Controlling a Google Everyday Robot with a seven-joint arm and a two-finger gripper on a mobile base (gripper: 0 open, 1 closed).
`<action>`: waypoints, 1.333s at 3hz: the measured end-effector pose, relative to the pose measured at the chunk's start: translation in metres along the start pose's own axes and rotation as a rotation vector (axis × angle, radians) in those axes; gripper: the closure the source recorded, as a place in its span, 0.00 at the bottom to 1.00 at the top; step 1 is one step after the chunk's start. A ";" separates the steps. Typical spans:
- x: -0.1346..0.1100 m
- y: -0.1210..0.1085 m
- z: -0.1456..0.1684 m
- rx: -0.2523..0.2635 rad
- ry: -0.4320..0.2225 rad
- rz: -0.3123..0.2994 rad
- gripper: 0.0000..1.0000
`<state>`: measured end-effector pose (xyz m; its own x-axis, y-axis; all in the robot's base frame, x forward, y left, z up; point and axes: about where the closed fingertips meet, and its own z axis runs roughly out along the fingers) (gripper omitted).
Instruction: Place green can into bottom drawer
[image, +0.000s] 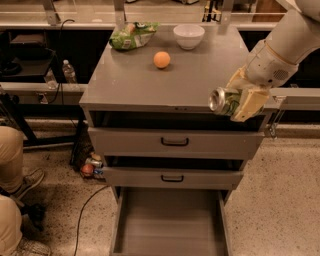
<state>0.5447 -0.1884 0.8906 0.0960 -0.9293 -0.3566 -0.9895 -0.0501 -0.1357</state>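
— What takes up the most room?

— The grey table, filling the middle. Below it, at 6 o'clock, the bottom drawer stands pulled out, its flat floor showing.

— And the other drawers?

— Two upper drawers with black handles sit between the table and the bottom drawer, both slightly ajar.

— Where is the robot?

— Its white arm comes in from 2 o'clock, and the tool sits at the table's front right corner, about 4 o'clock from the table's middle.

— Anything at the back?

— A green snack bag at 11 o'clock and a white bowl at 12 o'clock (both near the far edge).

— The green can?

— The green can lies on its side, clamped between the tool's tan fingers, its silver end facing 9 o'clock. It is at the table's front edge, well above the bottom drawer and toward 1 o'clock from it. It does not touch the table.

— Smallest thing?

— An orange, at 10 o'clock from the can, well apart from it.
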 end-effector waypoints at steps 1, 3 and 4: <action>0.001 0.000 0.006 -0.002 -0.007 0.007 1.00; 0.021 0.041 0.109 -0.069 -0.123 0.101 1.00; 0.031 0.072 0.172 -0.080 -0.170 0.149 1.00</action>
<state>0.4946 -0.1585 0.7109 -0.0413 -0.8542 -0.5183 -0.9989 0.0477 0.0010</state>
